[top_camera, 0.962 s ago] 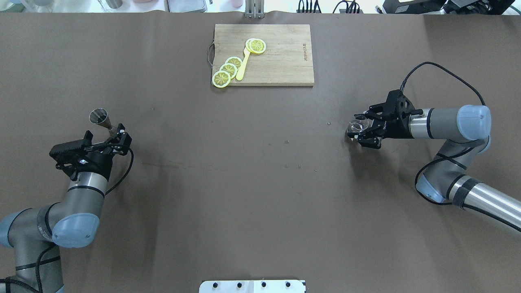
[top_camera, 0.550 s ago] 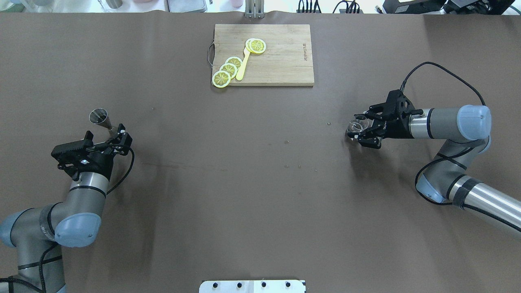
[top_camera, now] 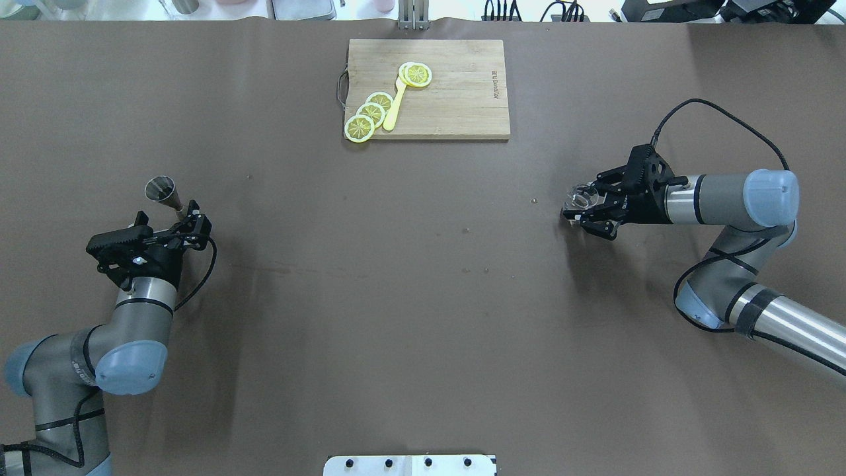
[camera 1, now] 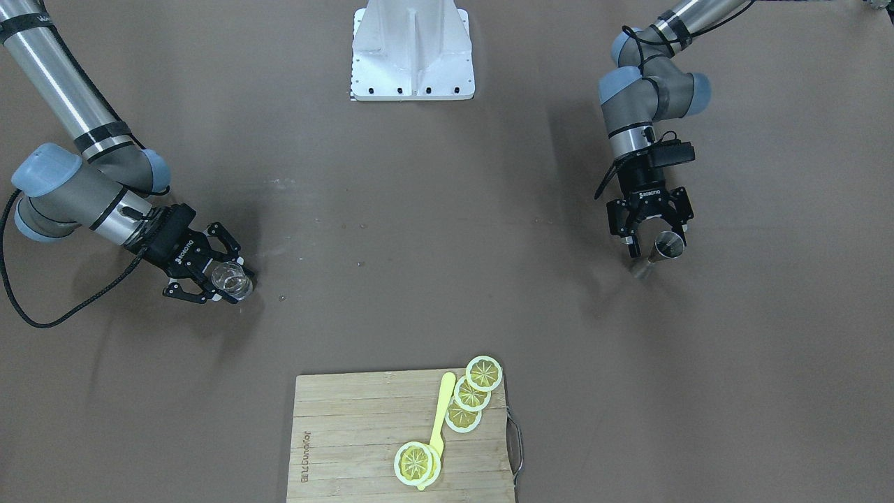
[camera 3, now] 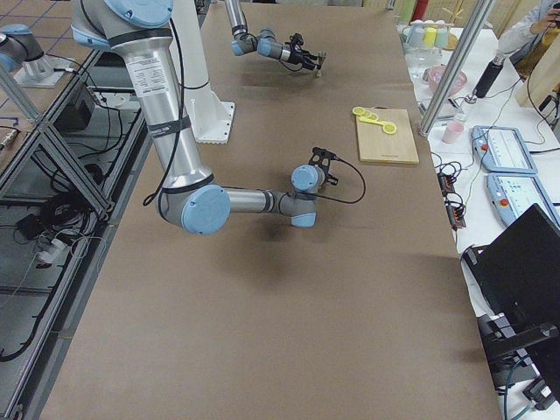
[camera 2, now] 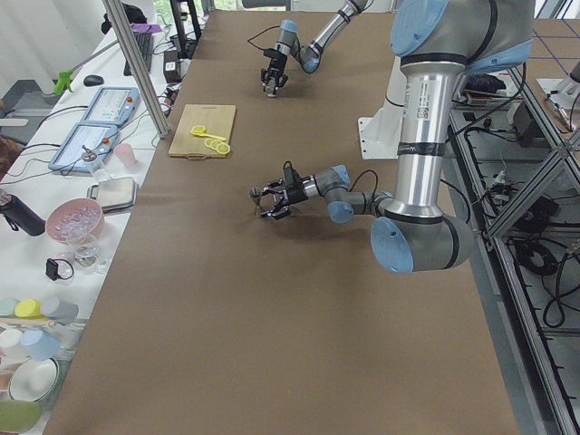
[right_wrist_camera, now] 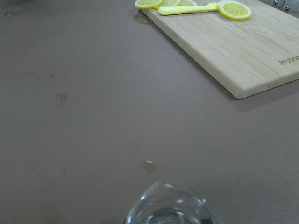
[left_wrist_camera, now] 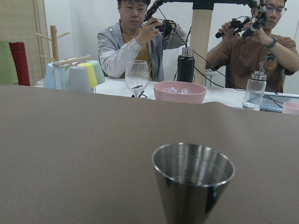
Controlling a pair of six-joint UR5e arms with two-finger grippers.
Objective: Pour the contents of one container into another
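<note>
— Brown, matt sheeting covers the whole table (top_camera: pixel 396 297), smooth apart from a few specks. What holds what on it?
— Towards the robot's right is the glass cup (top_camera: pixel 584 197), small, clear and with a pour lip. The right gripper (camera 1: pixel 230 283) lies low and slanted downward, its two black fingers pinched against the cup's sides. Its wrist camera catches only the rim at the bottom edge. Something glints inside, but I cannot tell whether it is liquid.
— And the other vessel?
— The steel measuring cup (left_wrist_camera: pixel 193 172) stands upright on the table at the robot's left, two shiny cones joined at a thin waist. The upper cone shows polished metal inside. The left gripper (camera 1: pixel 656 246) has its fingers spread wide on either side of it, with the base nearer one finger. Whether that finger touches is too small to tell. The two vessels are well apart, at opposite ends of the table.
— Anything else?
— A wooden cutting board (top_camera: pixel 456 99) at the far edge carries several lemon slices (top_camera: pixel 360 127) and a yellow utensil (top_camera: pixel 394 106) whose head is hidden under one slice. Beyond the table a pink bowl (left_wrist_camera: pixel 180 93) holds clear lumps like ice, beside a wine glass (left_wrist_camera: pixel 137 74). Two people (left_wrist_camera: pixel 135 42) sit behind it holding devices, cut off below by the table edge
</note>
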